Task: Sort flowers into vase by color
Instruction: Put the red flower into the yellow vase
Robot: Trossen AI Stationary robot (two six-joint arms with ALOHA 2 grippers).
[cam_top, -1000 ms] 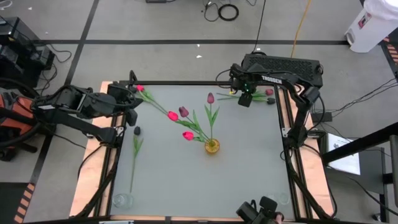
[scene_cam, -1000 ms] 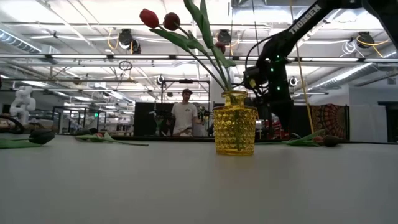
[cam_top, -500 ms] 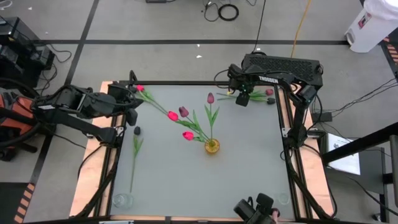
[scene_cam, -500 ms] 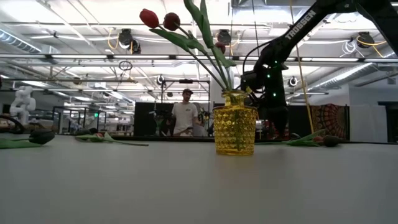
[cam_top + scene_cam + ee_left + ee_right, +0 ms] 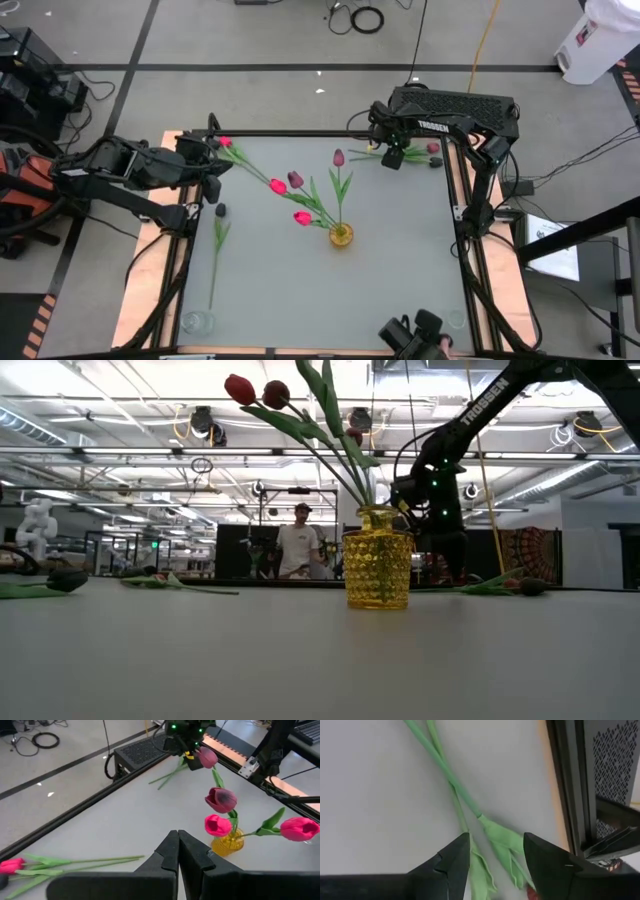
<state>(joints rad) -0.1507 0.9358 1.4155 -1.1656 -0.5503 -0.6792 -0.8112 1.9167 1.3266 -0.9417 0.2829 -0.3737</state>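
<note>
Our right gripper (image 5: 495,857), fingers apart, hovers over two green-stemmed flowers (image 5: 465,800) at the table's far corner, beyond the yellow vase (image 5: 341,235) holding four tulips; our left gripper (image 5: 178,851), pressed together, waits left of it.

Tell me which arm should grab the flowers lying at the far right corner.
Right. The right gripper hangs open directly over those flowers, stems between its fingers; the left gripper is shut at the far left corner.

The high camera is looking straight down on the whole surface (image 5: 400,250). The low one is peering level across it, close to the vase (image 5: 378,569). Each wrist camera is looking past its own pincer; all but the right wrist's are sharing the vase.
</note>
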